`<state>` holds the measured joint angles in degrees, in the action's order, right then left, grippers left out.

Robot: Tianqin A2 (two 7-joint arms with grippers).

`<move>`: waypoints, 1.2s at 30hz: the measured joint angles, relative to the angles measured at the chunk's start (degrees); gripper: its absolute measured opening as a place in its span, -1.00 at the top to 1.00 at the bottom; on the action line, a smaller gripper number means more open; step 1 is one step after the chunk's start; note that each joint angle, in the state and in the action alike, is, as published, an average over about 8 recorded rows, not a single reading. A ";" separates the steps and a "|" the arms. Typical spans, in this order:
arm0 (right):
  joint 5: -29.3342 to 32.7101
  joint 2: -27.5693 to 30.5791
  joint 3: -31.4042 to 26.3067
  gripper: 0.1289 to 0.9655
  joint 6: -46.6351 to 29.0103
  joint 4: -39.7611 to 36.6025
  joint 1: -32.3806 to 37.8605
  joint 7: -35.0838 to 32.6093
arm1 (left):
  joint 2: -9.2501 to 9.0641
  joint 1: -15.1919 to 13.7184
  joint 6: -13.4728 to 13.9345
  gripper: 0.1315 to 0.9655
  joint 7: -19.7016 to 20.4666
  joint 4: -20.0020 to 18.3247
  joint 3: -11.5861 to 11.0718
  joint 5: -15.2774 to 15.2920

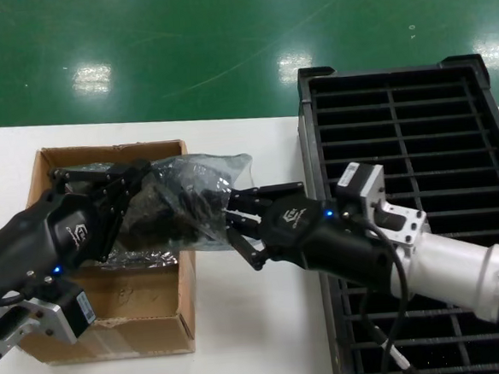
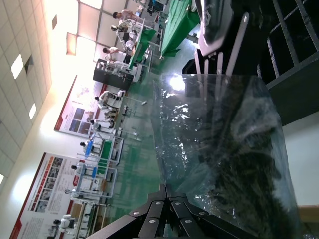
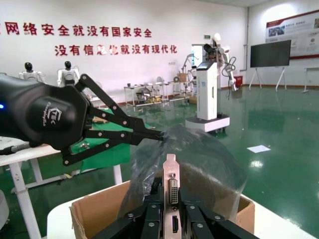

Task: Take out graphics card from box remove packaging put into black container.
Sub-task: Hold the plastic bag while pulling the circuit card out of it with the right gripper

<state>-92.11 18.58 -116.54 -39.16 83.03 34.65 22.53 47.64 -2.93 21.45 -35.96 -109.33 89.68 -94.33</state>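
The graphics card (image 3: 171,180) is partly inside the crinkly packaging bag (image 1: 191,191), held over the right side of the brown box (image 1: 113,321). Its silver bracket with a white port faces my right wrist camera. My right gripper (image 1: 231,212) is shut on that bracket end, as the right wrist view (image 3: 172,201) shows. My left gripper (image 1: 148,172) is shut on the bag's left part, which also shows in the left wrist view (image 2: 168,190). There the card is a dark mass (image 2: 249,174) inside the bag (image 2: 209,124). The black container (image 1: 400,142) lies to the right.
The box stands on a white table (image 1: 259,323), its right wall well apart from the container's left rim. The box (image 3: 99,211) sits below the bag in the right wrist view. Green floor (image 1: 180,46) lies beyond the table's far edge.
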 joint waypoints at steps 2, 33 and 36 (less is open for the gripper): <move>-0.45 0.58 0.32 0.87 -0.13 0.77 -0.37 -0.34 | 0.00 0.00 0.00 0.98 0.00 0.00 0.00 0.00; -5.33 5.12 4.01 0.90 0.71 6.18 -3.46 -4.90 | 0.00 0.00 0.00 0.98 0.00 0.00 0.00 0.00; -5.48 5.48 3.80 0.90 0.57 7.32 -3.90 -5.07 | 0.00 0.00 0.00 0.98 0.00 0.00 0.00 0.00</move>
<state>-97.59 24.06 -112.75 -38.59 90.35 30.75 17.46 47.64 -2.93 21.45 -35.96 -109.33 89.68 -94.33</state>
